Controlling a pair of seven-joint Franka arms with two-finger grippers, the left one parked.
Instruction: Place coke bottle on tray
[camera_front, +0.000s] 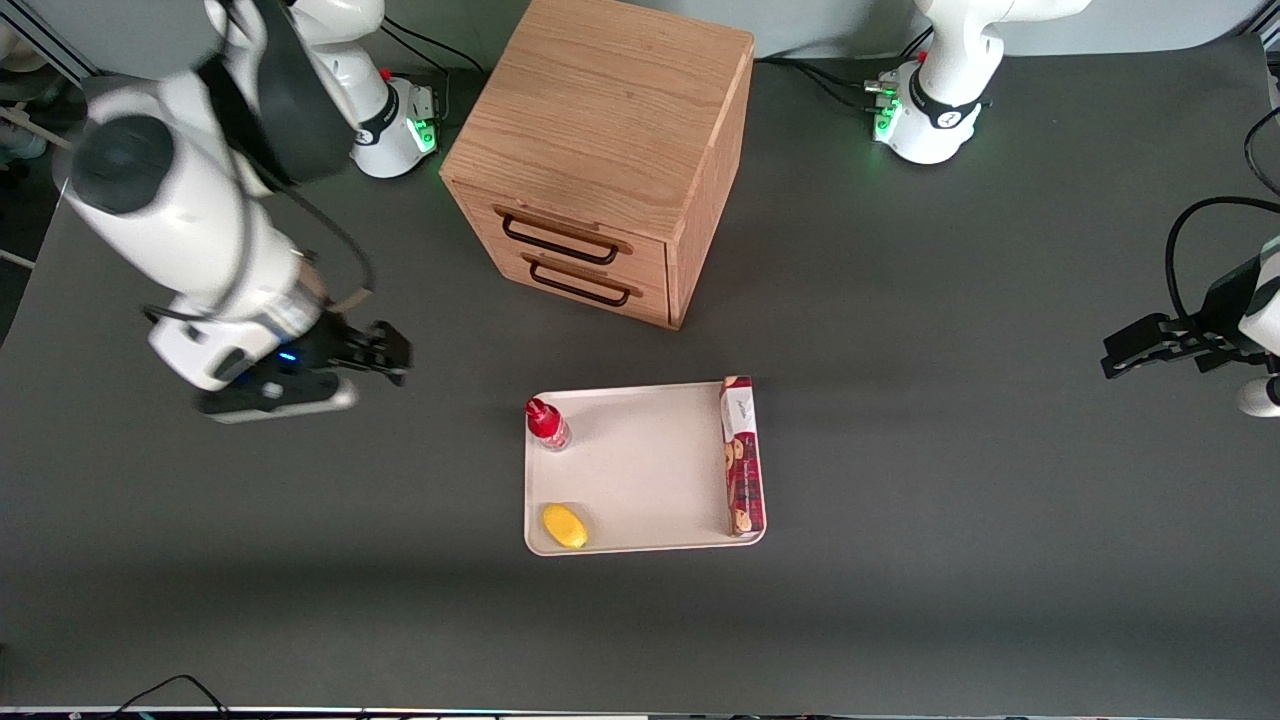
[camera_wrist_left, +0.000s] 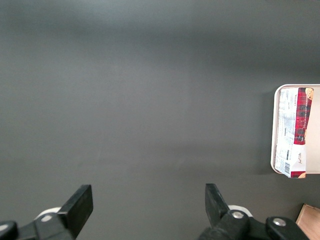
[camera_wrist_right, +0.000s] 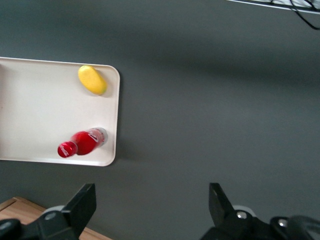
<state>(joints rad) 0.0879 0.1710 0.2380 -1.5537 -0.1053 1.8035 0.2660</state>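
Observation:
The coke bottle (camera_front: 547, 424) stands upright on the cream-white tray (camera_front: 650, 470), in the tray's corner toward the working arm's end and nearest the cabinet. It also shows in the right wrist view (camera_wrist_right: 82, 142), on the tray (camera_wrist_right: 35, 100). My right gripper (camera_front: 385, 355) hangs above the bare table, well apart from the tray toward the working arm's end. In the right wrist view the gripper (camera_wrist_right: 150, 202) is open wide and empty, with only grey table between its fingers.
A yellow lemon (camera_front: 564, 525) lies in the tray's corner nearest the front camera; it also shows in the right wrist view (camera_wrist_right: 92, 80). A long red cookie box (camera_front: 741, 455) lies along the tray's edge toward the parked arm. A wooden drawer cabinet (camera_front: 600, 150) stands farther back.

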